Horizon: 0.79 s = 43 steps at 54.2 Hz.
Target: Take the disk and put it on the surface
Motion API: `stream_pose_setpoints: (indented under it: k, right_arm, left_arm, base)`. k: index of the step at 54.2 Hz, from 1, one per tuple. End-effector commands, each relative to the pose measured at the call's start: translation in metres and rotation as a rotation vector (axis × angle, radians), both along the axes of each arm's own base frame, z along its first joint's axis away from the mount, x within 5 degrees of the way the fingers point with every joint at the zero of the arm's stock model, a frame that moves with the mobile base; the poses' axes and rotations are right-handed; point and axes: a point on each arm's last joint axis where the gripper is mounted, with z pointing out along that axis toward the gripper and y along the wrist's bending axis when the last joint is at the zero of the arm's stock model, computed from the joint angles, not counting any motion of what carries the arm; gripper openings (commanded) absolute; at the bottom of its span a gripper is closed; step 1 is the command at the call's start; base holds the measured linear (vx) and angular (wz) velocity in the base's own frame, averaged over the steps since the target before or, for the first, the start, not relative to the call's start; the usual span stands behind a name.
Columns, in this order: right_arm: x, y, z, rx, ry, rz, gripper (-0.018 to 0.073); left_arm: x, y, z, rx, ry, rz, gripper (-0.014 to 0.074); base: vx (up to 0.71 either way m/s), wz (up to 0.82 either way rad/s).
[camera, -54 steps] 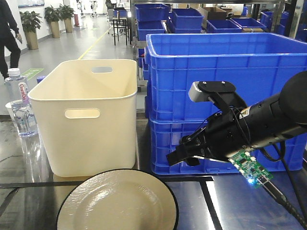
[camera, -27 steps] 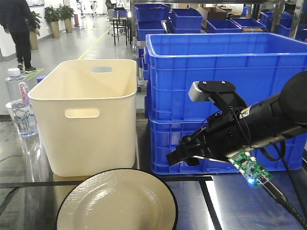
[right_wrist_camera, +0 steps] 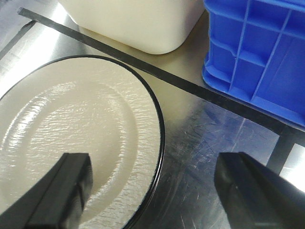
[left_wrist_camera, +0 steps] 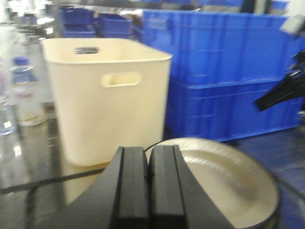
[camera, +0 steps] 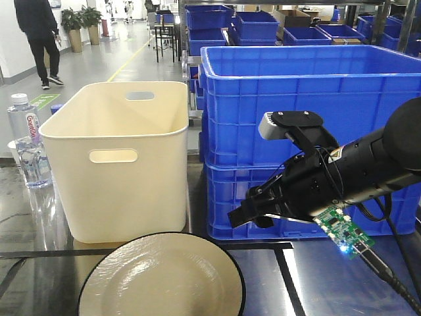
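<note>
Item: cream plate with a black rim [camera: 161,276], the disk, lying flat on the glossy grey tabletop [camera: 316,283] at its near edge, just in front of the cream plastic tub [camera: 118,158].

Right gripper [right_wrist_camera: 157,188]: hovering above the plate's right rim, jaws standing wide apart and holding nothing; one finger is over the plate, the other over bare tabletop.

Left gripper [left_wrist_camera: 148,183]: jaws pressed together with no gap, empty, pointing level ahead toward the tub.

Surroundings: stacked blue crates [camera: 309,131] standing at the tub's right; a water bottle [camera: 27,141] at the tabletop's left edge; a person walking [camera: 41,36] in the aisle beyond.

Risk: the plate is lying flush on a slick top, so a finger is likely to skid on the rim or push the plate toward the near edge rather than getting under it.
</note>
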Motion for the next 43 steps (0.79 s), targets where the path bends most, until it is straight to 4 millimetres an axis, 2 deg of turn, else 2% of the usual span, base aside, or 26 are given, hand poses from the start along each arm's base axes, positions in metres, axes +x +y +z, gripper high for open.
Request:
stream_pose_setpoints:
  k: [1,7,12,20,26,32,43]
  right_arm:
    - [-0.006,-0.004,0.028,0.060,-0.114,-0.023,0.0582]
    - [-0.006,-0.004,0.028,0.060,-0.114,-0.023,0.0582]
    - [-0.006,-0.004,0.028,0.060,-0.114,-0.023,0.0582]
    - [-0.006,-0.004,0.027,0.056,-0.103,-0.019,0.0582]
    - [-0.005,-0.003,0.026,0.055,-0.102,-0.019,0.0582]
    - [-0.005,-0.003,0.026,0.057,-0.101,-0.019,0.0582]
    - [-0.005,-0.003,0.026,0.058,-0.103,-0.020,0.0582]
  left_arm:
    - [-0.004,0.010,0.001,-0.025,-0.053,0.123,-0.0008]
    - [-0.009,0.019,-0.027,0.000,-0.070,0.223,-0.0008]
    - [-0.016,0.025,-0.059,0.015,-0.117,0.301,-0.0008]
    - [0.002,0.034,-0.102,0.020,0.006,0.376,-0.0008]
    - [0.011,0.037,-0.125,0.052,-0.055,0.404,-0.0008]
    - [0.017,0.039,-0.143,0.010,-0.153,0.412,-0.0008]
    - [0.017,0.038,-0.147,0.003,-0.089,0.406,-0.0008]
  base:
    - [0.00,0.00]
    - [0.00,0.00]
    - [0.00,0.00]
    - [0.00,0.01]
    - [0.00,0.00]
    - [0.00,0.00]
    - [0.00,0.00]
